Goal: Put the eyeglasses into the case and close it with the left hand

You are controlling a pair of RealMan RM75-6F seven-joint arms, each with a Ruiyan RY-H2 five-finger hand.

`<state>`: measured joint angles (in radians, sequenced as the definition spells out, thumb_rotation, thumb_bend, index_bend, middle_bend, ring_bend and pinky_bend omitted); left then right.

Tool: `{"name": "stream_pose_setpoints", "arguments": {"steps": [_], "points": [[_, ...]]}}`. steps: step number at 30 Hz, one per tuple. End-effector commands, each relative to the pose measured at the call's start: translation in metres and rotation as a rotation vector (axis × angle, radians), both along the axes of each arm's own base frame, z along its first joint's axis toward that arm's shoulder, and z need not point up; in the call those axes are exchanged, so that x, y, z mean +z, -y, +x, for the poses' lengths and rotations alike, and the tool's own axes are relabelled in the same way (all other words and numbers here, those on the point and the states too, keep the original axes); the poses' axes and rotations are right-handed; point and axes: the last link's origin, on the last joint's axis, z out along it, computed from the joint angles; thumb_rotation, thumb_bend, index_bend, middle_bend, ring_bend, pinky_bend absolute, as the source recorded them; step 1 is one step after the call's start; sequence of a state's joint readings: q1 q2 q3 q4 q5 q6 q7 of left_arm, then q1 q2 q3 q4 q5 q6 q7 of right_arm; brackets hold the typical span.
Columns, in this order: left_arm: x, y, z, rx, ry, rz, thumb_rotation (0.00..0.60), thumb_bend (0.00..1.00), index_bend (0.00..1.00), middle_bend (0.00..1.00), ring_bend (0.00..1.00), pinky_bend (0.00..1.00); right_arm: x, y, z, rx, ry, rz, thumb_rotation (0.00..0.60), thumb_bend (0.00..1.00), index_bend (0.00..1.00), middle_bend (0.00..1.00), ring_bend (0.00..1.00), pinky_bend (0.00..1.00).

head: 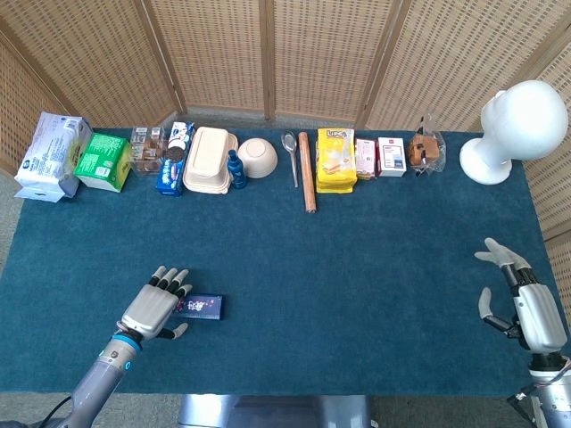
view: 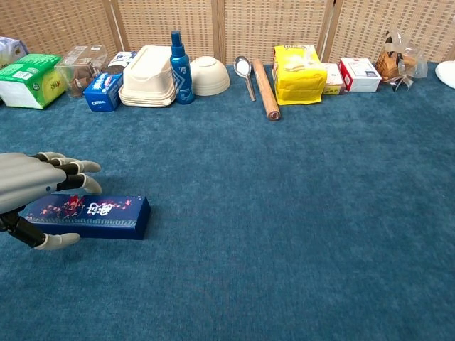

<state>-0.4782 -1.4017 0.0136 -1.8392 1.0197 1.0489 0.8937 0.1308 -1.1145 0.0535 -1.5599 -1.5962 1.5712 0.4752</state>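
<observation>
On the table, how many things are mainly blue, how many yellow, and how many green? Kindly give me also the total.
Blue: 3 (case, biscuit box, bottle)
Yellow: 1 (bag)
Green: 1 (pack)
Total: 5

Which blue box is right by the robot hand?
The long dark blue box lying alone at the left robot hand. The other blue box sits far back with the snacks.

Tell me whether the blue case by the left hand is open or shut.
Shut. The blue case lies flat as a closed box with no lid raised, and the left hand is spread over its left end.
</observation>
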Motion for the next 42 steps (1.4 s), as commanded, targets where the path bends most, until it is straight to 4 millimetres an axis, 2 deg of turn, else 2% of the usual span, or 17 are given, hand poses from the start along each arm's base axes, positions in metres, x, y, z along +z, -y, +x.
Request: {"name": "stream_pose_setpoints", "arguments": {"steps": [1,6,8,14,20,25,33,36,42], "points": [[-0.002,-0.002,0.0,0.006,0.003,0.002,0.363,0.27,0.31,0.0,0.0,0.0,0.0,0.0,-0.001,-0.003,0.004,-0.002,0.39,0.66,0.03,0.26,0.13,0.15],[-0.001,-0.005,0.004,-0.002,0.037,0.031,0.402,0.31,0.48,0.08,0.0,0.0,0.0,-0.001,-0.002,-0.008,0.006,-0.006,0.388,0.66,0.03,0.26,0.13,0.15],[0.0,-0.007,0.005,-0.011,0.043,0.044,0.411,0.33,0.51,0.1,0.0,0.0,0.0,-0.001,-0.002,-0.01,0.008,-0.009,0.387,0.66,0.03,0.26,0.13,0.15],[0.005,-0.015,0.007,-0.023,0.064,0.069,0.413,0.33,0.52,0.11,0.0,0.0,0.002,-0.002,-0.003,-0.017,0.018,-0.022,0.388,0.66,0.03,0.26,0.13,0.15],[0.006,-0.034,0.017,-0.051,0.102,0.106,0.417,0.33,0.52,0.1,0.0,0.0,0.005,-0.005,-0.005,-0.024,0.023,-0.04,0.38,0.66,0.03,0.26,0.13,0.15],[-0.003,-0.057,0.029,-0.079,0.123,0.116,0.411,0.33,0.52,0.1,0.0,0.0,0.007,-0.006,-0.007,-0.031,0.021,-0.051,0.378,0.66,0.03,0.26,0.13,0.15],[-0.028,-0.088,0.039,-0.106,0.134,0.122,0.418,0.33,0.52,0.08,0.0,0.0,0.008,-0.009,-0.008,-0.045,0.016,-0.062,0.374,0.66,0.03,0.26,0.13,0.15],[-0.04,-0.097,0.044,-0.098,0.161,0.112,0.422,0.32,0.48,0.07,0.0,0.0,0.009,-0.01,-0.008,-0.056,0.012,-0.065,0.38,0.66,0.03,0.26,0.13,0.15],[-0.052,-0.104,0.049,-0.11,0.177,0.091,0.423,0.32,0.14,0.0,0.0,0.0,0.011,-0.011,-0.008,-0.068,0.008,-0.076,0.379,0.66,0.03,0.26,0.13,0.15]]}}
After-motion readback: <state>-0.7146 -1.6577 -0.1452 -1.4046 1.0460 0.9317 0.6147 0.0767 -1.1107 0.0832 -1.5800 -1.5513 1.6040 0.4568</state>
